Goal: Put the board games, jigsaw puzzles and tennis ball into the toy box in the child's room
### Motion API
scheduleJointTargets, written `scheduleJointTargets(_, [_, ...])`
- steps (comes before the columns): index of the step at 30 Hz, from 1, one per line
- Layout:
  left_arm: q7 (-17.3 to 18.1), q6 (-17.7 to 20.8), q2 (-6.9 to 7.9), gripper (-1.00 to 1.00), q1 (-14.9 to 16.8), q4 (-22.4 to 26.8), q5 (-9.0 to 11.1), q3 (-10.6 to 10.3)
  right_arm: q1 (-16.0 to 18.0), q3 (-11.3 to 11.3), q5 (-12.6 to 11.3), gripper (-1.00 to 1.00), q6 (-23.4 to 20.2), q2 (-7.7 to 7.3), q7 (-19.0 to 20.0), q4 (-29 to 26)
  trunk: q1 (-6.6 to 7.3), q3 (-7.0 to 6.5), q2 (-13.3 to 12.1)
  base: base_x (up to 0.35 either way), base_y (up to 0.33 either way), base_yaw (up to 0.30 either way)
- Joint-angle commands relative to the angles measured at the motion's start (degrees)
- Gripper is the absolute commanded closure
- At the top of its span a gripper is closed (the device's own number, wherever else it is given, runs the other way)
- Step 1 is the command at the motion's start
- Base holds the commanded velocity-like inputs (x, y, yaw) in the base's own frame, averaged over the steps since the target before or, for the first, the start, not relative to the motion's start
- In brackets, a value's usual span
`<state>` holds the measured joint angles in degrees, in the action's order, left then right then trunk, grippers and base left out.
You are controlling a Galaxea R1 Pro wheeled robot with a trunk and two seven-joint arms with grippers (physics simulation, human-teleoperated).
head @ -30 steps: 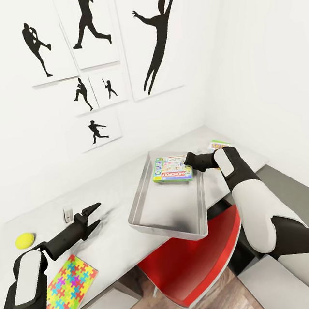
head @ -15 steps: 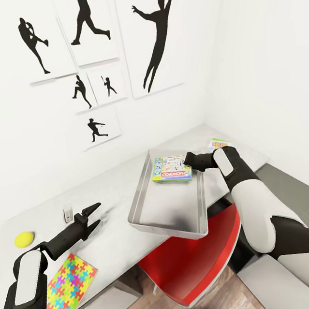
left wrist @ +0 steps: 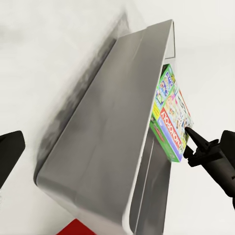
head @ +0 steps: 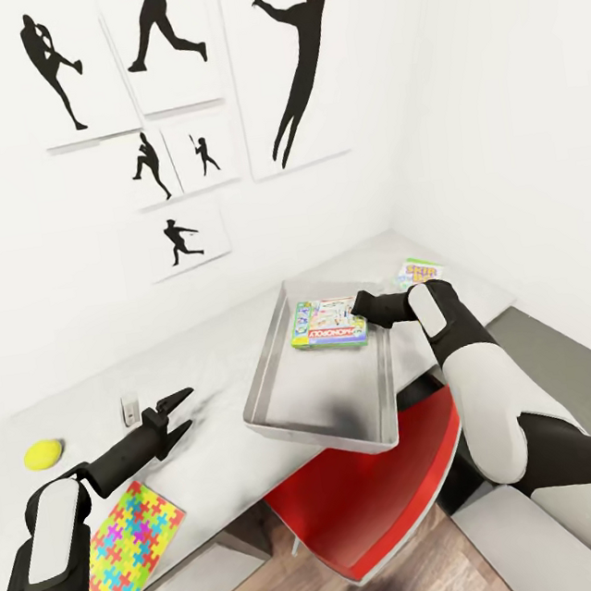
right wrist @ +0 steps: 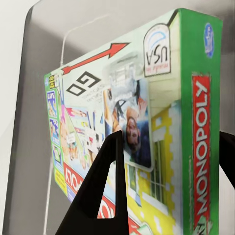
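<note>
My right gripper [head: 360, 306] sat at the right edge of a green Monopoly board game [head: 328, 323]; in the right wrist view one dark finger [right wrist: 100, 196] lay across the box face [right wrist: 142, 127] and the other showed at the box's far side, so the fingers were spread with the box between them, though I could not tell whether they pressed on it. The game lay inside the grey toy box [head: 293, 417], at the end nearest that gripper. The toy box rested on the pale table [head: 199, 345], overhanging its front edge above a red chair [head: 380, 508]. My left gripper [head: 175, 414] hovered with fingers apart and nothing between them, well to the left of the toy box. A jigsaw puzzle [head: 125, 556] lay on the table below the left forearm, and the yellow tennis ball [head: 43, 454] lay left of that gripper. A second board game [head: 420, 272] lay on the table beyond my right gripper.
</note>
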<state>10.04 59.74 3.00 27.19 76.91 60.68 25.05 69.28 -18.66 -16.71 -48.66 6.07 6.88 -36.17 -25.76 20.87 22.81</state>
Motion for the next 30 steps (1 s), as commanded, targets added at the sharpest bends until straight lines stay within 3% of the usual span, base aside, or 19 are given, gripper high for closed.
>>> scheduleJointTargets(1, [0.6, 0.3, -0.01, -1.0, 0.1, 0.0, -0.6, 0.1, 0.1, -0.5, 0.5, 1.0, -0.3, 0.08, 0.5, 0.0, -0.03, 0.17, 0.1, 0.0, 0.0, 0.0])
scheduleJointTargets(30, [0.6, 0.3, -0.01, -1.0, 0.1, 0.0, -0.5, 0.1, 1.3, -0.4, 0.5, 1.0, -0.2, 0.13, 0.5, -0.1, -0.03, 0.68, 0.1, 0.0, 0.0, 0.0])
